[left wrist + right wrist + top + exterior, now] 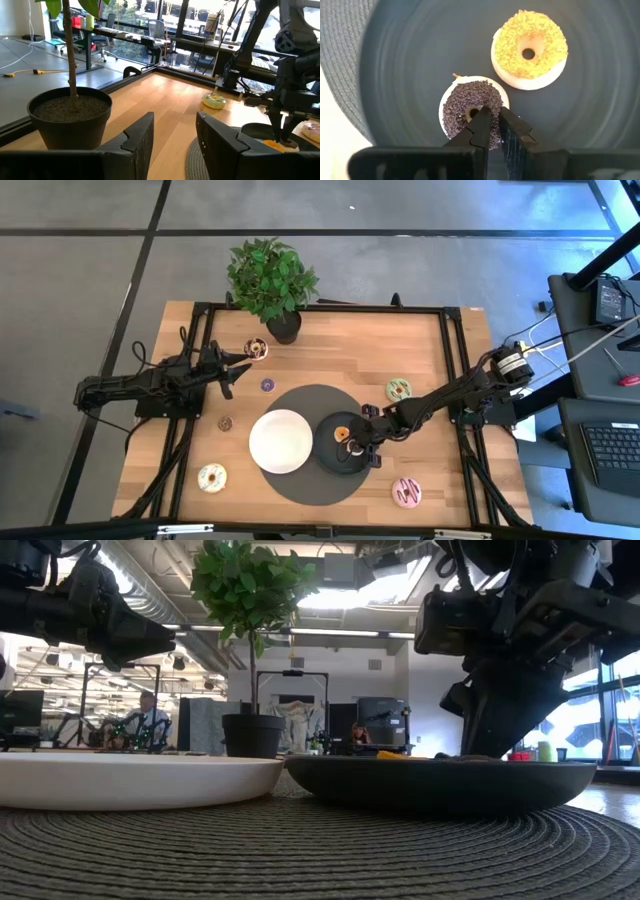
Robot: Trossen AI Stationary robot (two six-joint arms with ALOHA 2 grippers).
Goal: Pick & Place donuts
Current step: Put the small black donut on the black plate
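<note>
My right gripper [350, 445] is over the round black plate [325, 455], shut on a small chocolate-sprinkled donut [470, 112]. An orange-yellow donut [530, 47] lies flat on the same plate beside it. My left gripper [238, 370] is open and empty, raised near the table's far left, next to a chocolate-iced donut [256, 349]. Loose donuts lie flat on the table: purple [268, 385], brown [226, 423], white [212, 478], green [399, 390] and pink [407, 492]. My right gripper pinches the chocolate donut's ring [495, 106] between its two fingers. One fingertip [482, 117] is at the hole and the other [510, 125] is at the outer edge. The fingers point down from above. The donut lies level at the plate's floor; I cannot tell whether it rests there.
A round white plate [281, 441] sits beside the black one on a round grey woven mat [310, 395]. A potted plant [270, 280] stands at the table's far edge, close to my left gripper. A black frame runs along the table's sides.
</note>
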